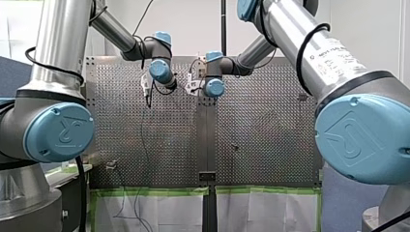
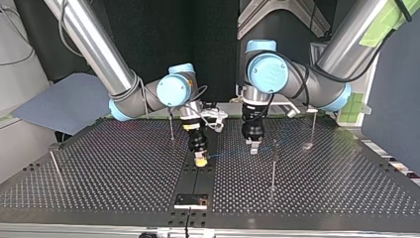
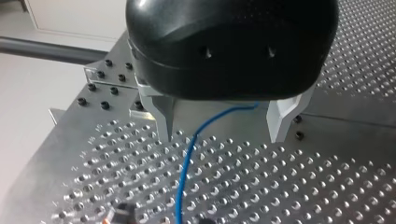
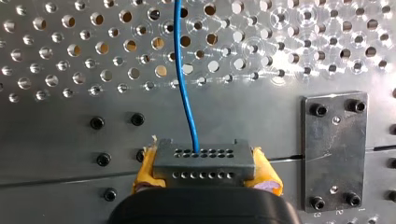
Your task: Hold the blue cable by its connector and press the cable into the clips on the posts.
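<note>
Clamping the grey connector (image 4: 204, 158) between yellow pads (image 4: 145, 170), my right gripper (image 4: 205, 175) hides its rear; the blue cable (image 4: 184, 84) runs ahead, cut off. My left gripper (image 3: 222, 130) stands wide, cable between its fingers (image 3: 163, 116). Clips on the posts (image 2: 274, 163) are unreadable.

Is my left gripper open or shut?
Open. The left gripper has its fingers wide apart; the blue cable runs between them.

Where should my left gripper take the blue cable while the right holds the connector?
Probably the free run of the blue cable behind the connector, which my right gripper clamps. Come down from above: the thin cable runs low over the perforated table, between the open fingers of my left gripper, so closing across it should pinch it.
</note>
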Controlling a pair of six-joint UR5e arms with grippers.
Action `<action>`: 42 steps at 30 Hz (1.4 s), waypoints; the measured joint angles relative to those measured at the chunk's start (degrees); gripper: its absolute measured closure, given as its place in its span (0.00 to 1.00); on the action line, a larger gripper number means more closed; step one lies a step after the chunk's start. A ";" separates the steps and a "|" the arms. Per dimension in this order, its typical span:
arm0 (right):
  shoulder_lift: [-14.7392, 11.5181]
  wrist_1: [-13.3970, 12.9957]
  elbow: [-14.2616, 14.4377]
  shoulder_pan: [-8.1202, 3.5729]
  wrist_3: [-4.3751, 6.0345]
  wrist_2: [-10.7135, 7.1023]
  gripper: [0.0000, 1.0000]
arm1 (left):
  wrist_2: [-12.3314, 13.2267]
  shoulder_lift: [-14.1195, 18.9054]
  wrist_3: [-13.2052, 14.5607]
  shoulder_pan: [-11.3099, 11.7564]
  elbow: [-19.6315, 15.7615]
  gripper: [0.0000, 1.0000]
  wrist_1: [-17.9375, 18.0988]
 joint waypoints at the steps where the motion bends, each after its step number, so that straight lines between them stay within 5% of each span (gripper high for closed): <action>1: 0.00 0.00 0.01 -0.01 0.00 -0.02 1.00 | -0.06 -0.13 0.01 0.07 0.00 0.00 0.15; 16: 0.00 0.00 0.01 -0.10 -0.02 -0.14 1.00 | -2.21 -3.39 0.37 0.53 4.79 0.00 0.48; 30: 0.01 0.51 0.04 -0.37 -0.02 -0.18 1.00 | -6.29 -3.47 4.61 0.83 5.29 0.03 -0.01; 32: 0.01 0.61 0.03 -0.42 -0.02 -0.18 1.00 | -6.46 -3.45 5.01 0.74 5.30 0.35 0.13; 33: 0.01 0.66 0.02 -0.43 -0.04 -0.17 1.00 | -6.52 -3.41 5.20 0.67 5.30 0.35 0.28; 35: 0.00 0.72 0.03 -0.43 -0.07 -0.17 1.00 | -6.57 -3.39 5.40 0.57 5.30 0.55 0.58; 36: 0.00 0.77 0.03 -0.43 -0.08 -0.18 1.00 | -6.57 -3.39 5.48 0.51 5.30 0.55 0.77; 38: 0.01 0.83 0.03 -0.44 -0.09 -0.18 1.00 | -6.50 -3.39 5.55 0.44 5.31 0.76 0.97; 42: 0.01 0.87 0.03 -0.49 -0.10 -0.17 1.00 | -6.37 -3.38 5.59 0.25 5.31 0.93 1.41</action>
